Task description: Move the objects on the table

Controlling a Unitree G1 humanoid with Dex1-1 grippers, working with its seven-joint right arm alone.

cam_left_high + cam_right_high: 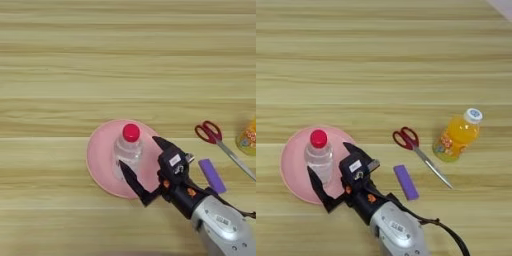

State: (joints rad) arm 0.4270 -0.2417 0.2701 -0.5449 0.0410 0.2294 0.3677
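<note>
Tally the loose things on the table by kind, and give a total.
Bottles: 2, the clear bottle and the orange bottle
Plates: 1, the pink plate
Scissors: 1, the scissors
Blocks: 1, the purple block
Total: 5

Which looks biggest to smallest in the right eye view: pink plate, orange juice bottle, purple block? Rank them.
1. Pink plate, clearly the largest.
2. Orange juice bottle.
3. Purple block, smallest.
</note>
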